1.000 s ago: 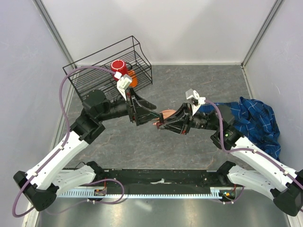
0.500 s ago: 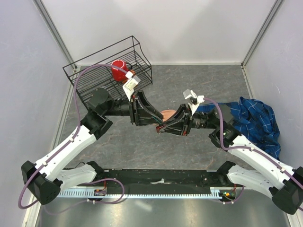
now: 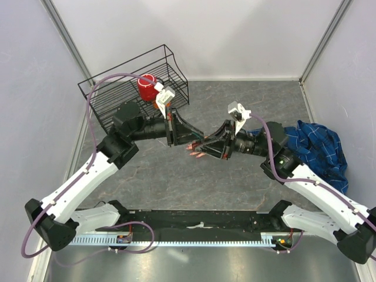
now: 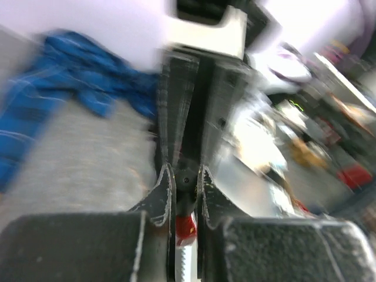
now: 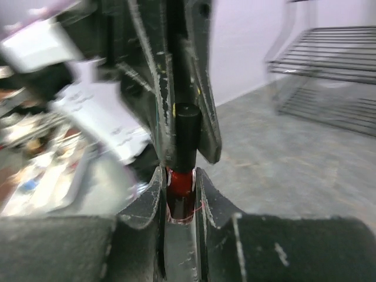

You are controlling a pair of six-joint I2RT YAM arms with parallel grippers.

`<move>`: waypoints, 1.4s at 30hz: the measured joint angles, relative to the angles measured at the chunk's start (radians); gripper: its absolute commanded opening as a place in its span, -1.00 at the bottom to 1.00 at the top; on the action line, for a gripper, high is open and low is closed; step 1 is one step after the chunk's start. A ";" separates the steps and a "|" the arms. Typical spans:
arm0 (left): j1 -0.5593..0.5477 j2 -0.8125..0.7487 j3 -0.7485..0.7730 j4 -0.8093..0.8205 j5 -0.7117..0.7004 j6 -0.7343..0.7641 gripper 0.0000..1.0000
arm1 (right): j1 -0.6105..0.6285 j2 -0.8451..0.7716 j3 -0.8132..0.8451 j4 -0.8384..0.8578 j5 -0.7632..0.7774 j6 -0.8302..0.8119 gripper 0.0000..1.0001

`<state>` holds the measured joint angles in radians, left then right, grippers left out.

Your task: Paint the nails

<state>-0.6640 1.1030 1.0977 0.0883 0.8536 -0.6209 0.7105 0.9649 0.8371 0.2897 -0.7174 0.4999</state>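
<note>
Over the middle of the table my two grippers meet tip to tip. My right gripper (image 3: 204,147) (image 5: 178,174) is shut on a small dark red polish bottle (image 5: 180,183). The bottle's black cap (image 5: 186,134) (image 4: 187,181) is clamped in my left gripper (image 3: 195,141) (image 4: 184,171), which is shut on it. Just below the fingertips the peach fake hand (image 3: 196,151) sticks out from under the right gripper. Its nails (image 3: 190,148) show as small reddish tips. The rest of the hand is hidden under the right gripper.
A black wire basket (image 3: 120,94) stands at the back left with a red mug (image 3: 147,86) in it. Blue plaid cloth (image 3: 320,147) is bunched at the right, behind my right arm. Grey walls close in the table on three sides.
The left gripper went from wide open to shut on the cap. Both wrists shifted a little, and the hand's fingertips now show below the grippers.
</note>
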 measured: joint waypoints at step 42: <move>0.005 -0.076 -0.064 0.139 0.018 -0.100 -0.57 | 0.143 -0.088 -0.005 -0.065 0.208 -0.127 -1.00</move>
<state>-0.6586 1.0271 1.0340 0.2276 0.8719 -0.7204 0.8536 0.8768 0.8326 0.2245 -0.5091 0.3733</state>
